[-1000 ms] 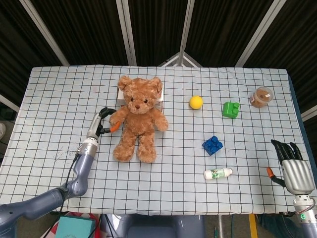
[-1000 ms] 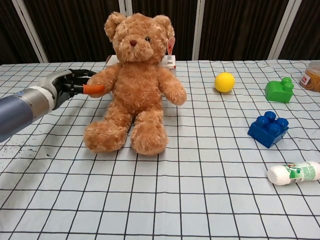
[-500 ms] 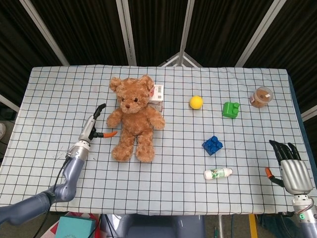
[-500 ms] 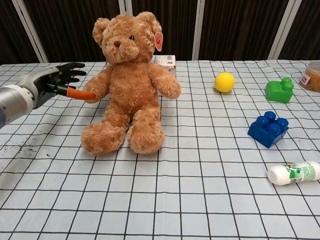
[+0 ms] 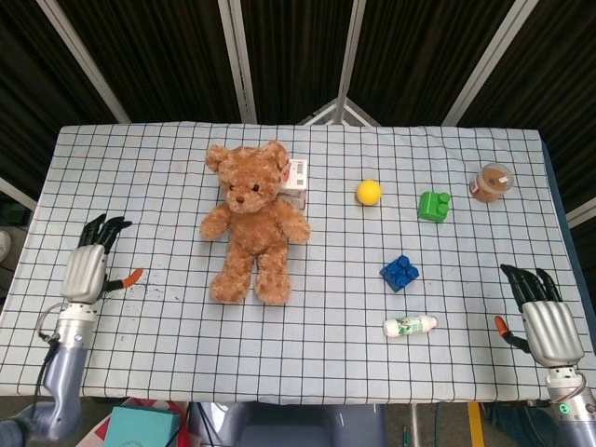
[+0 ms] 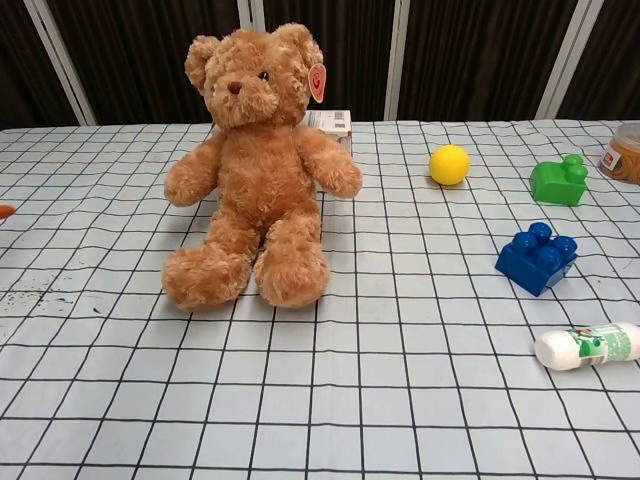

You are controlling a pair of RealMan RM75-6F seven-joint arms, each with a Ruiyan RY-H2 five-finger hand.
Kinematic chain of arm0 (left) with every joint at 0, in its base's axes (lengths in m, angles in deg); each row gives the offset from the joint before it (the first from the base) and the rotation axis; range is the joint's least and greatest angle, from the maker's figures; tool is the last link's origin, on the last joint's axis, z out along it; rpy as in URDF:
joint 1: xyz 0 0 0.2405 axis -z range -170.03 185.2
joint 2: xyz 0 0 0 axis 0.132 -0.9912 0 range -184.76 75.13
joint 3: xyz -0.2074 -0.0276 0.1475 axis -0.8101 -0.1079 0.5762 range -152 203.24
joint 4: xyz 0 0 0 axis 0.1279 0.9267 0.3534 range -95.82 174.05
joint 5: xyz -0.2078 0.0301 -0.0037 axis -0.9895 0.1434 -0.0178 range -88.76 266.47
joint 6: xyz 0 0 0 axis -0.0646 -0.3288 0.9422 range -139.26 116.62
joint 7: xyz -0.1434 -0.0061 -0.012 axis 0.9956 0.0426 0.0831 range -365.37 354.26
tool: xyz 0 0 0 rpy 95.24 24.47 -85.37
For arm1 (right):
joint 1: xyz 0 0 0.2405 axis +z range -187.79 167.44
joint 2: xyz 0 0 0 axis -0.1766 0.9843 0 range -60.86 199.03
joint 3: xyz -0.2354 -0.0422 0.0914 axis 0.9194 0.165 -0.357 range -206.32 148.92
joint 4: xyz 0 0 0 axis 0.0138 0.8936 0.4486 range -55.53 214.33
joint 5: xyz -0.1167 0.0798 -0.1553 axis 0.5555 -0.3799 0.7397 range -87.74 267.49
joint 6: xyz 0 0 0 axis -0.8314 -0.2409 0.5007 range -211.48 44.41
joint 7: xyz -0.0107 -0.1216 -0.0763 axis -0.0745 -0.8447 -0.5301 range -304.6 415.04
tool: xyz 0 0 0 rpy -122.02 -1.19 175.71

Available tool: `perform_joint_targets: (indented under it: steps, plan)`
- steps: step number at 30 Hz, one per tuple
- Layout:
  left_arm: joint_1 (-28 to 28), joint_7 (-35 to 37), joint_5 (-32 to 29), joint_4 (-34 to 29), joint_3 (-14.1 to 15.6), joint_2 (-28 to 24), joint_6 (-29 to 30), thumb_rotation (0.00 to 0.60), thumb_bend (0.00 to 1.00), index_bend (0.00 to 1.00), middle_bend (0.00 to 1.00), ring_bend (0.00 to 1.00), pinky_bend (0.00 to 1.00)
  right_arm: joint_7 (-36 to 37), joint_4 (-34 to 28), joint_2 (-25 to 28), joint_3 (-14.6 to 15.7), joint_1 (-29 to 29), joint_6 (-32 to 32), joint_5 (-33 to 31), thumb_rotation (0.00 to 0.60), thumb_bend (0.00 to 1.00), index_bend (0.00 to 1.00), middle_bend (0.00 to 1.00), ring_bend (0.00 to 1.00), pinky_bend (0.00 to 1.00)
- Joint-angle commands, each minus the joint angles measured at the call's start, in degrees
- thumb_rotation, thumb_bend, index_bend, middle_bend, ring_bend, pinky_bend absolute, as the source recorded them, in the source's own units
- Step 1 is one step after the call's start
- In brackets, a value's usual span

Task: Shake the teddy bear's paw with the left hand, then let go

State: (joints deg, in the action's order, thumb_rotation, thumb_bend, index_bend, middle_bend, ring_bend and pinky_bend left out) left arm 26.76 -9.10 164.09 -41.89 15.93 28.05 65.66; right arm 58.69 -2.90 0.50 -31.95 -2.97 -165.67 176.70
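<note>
The bear [image 5: 251, 222] sits upright on the checked surface [image 5: 140, 168], left of the middle, with a small white box [image 5: 295, 175] just behind its shoulder. Its paw [image 6: 186, 182] on the left side hangs free in the air and nothing touches it. The left robot hand [image 5: 88, 268] is near the left edge of the surface, well apart from the bear; its fingers are spread and straight, the orange-tipped thumb points to the side, and it holds nothing. In the chest view only a bit of orange shows at the left border. The right robot hand [image 5: 542, 317] is at the right front corner, also with its fingers apart and nothing in it. To the right of the bear there are a yellow ball [image 5: 369, 192], a green block [image 5: 433, 205] and a jar [image 5: 491, 182] with brown content near the far right edge. Closer to the front, a blue block [image 5: 399, 273] stands, and a white bottle [image 5: 410, 326] lies on its side near it.
</note>
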Motion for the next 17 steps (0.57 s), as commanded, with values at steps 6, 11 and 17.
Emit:
perform_joint_targets:
  steps: [6, 11, 17]
  plan:
    - [-6.42, -5.25, 0.34, -1.61, 4.25, -7.21, 4.38, 0.600, 0.31, 0.18, 0.11, 0.00, 0.05, -2.91, 0.38, -0.81, -0.58, 0.09, -0.07, -1.00, 0.600, 0.37, 0.01, 0.14, 0.13, 0.06]
    - [-7.34, -3.28, 1.59, -2.86, 3.76, -8.70, 6.44, 0.600, 0.31, 0.18, 0.11, 0.00, 0.05, -5.24, 0.93, -1.33, -1.18, -0.01, -0.78, -1.65, 0.600, 0.37, 0.01, 0.14, 0.13, 0.06]
    - [-9.72, 0.49, 4.91, -4.67, 3.74, -11.36, 11.68, 0.600, 0.31, 0.18, 0.11, 0.00, 0.05, -5.74, 0.76, -1.50, -1.61, 0.20, -0.81, -1.97, 0.600, 0.37, 0.01, 0.14, 0.13, 0.06]
